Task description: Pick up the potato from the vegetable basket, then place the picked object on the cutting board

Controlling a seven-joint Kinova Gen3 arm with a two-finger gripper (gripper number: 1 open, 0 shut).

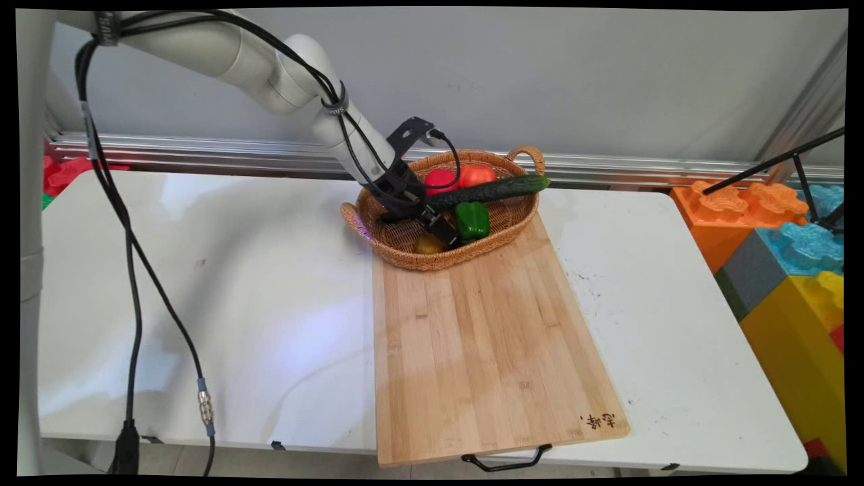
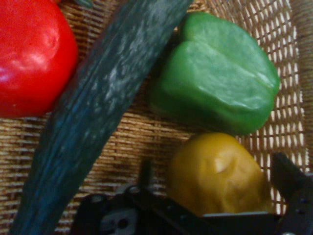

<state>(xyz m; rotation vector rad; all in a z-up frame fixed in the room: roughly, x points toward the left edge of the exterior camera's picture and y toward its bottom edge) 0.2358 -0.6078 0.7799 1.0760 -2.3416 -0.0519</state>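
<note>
Yellow fruit (image 2: pixel 217 174) sits right at the gripper (image 2: pixel 215 196), between the two black fingers (image 2: pixel 288 178), which stand spread on either side of it; whether they touch it is unclear. It lies on the basket (image 1: pixel 520 217) floor near the front rim. Just beyond it, a green pepper (image 2: pixel 215 73). Beside that, a long cucumber (image 2: pixel 93 117) runs diagonally across the basket, one end poking over the right rim in the main view. Red pepper (image 2: pixel 32 56) on the far side of the cucumber, an orange-red tomato (image 1: pixel 476 174) next to it. Basket rests on the far end of a wooden cutting board (image 1: pixel 486 337), on the white table (image 1: pixel 202 283). Big colored blocks (image 1: pixel 783 243) stand off the table's right edge.
</note>
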